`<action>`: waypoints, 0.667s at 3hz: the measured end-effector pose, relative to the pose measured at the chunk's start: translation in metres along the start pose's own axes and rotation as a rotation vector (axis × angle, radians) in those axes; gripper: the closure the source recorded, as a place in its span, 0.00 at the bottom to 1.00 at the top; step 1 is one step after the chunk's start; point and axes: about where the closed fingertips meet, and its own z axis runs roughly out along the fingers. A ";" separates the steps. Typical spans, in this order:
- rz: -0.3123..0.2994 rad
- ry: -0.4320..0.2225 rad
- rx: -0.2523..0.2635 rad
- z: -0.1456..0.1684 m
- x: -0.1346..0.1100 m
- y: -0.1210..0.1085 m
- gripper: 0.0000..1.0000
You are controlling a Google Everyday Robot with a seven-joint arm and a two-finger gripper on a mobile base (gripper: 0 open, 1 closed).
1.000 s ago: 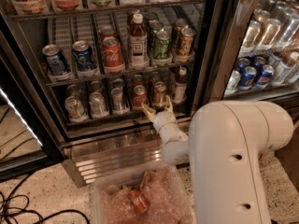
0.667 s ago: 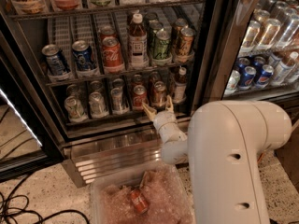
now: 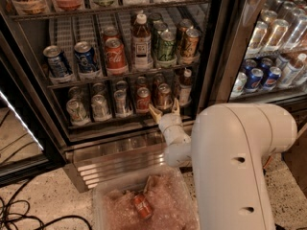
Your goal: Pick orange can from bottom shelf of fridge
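Observation:
The fridge [image 3: 34, 96] stands open in front of me. Low on its bottom shelf [image 3: 120, 121], the orange can [image 3: 163, 95] stands upright toward the right. A redder can [image 3: 143, 99] is just left of it and silver-grey cans [image 3: 100, 107] stand further left. My gripper [image 3: 164, 110] is at the shelf's front edge, right in front of the orange can's base. It is open, with one tan finger [image 3: 154, 113] to the can's left and the other to its right. Nothing is held.
The rack above carries blue cans [image 3: 86, 56], a Coca-Cola can [image 3: 115, 55] and a bottle [image 3: 141, 41]. My bulky white arm [image 3: 240, 166] fills the lower right. A clear tub [image 3: 106, 200] holding a red can [image 3: 143, 206] sits below the ribbed steel base [image 3: 120, 159]. A second cooler [image 3: 268, 71] stands right; cables [image 3: 19, 217] lie left.

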 end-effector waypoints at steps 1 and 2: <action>-0.001 -0.003 0.002 0.001 -0.001 0.000 0.29; -0.006 -0.015 0.002 0.005 -0.006 0.000 0.29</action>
